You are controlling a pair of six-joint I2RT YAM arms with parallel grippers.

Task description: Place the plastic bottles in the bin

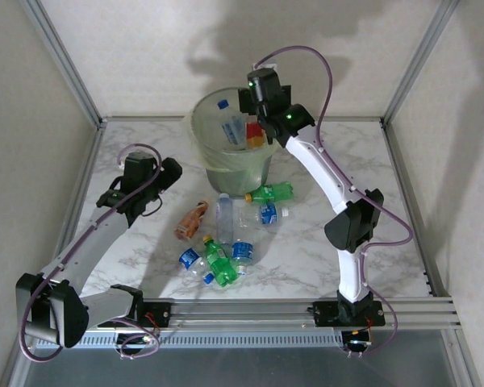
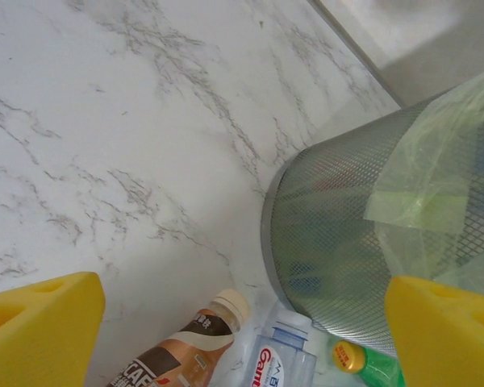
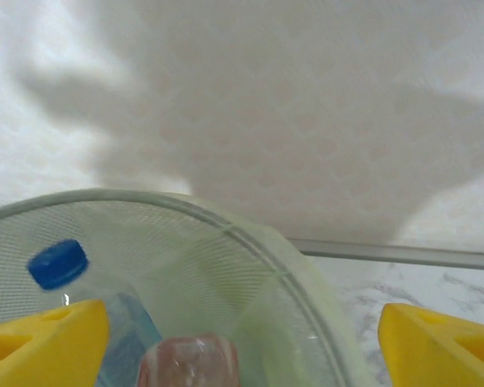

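Right end effector (image 3: 242, 343) over the bin (image 3: 250, 242), fingers wide apart, gripping nothing; left end effector (image 2: 242, 330) beside the bin, likewise open and empty. The blue-capped bottle (image 3: 58, 263) inside points cap-up.

Overhead camera looks down on the whole table (image 1: 371, 242); both close wrist cameras share the bin (image 1: 230, 169).

- Tabletop (image 1: 403, 161): white marble pattern, grey veins, rectangular.
- Back wall (image 1: 145, 48): plain off-white panel, joined to the tabletop along a pale metal strip.
- Shadow (image 1: 226, 36): broad, soft, grey, across the back wall.
- Side panels (image 1: 24, 145): off-white, left and right of the tabletop.
- Frame posts (image 1: 60, 56): aluminium, at both far corners.
- Rail (image 1: 250, 309): slotted aluminium, along the near table edge.
- Grey sheet (image 1: 250, 367): just below the rail.
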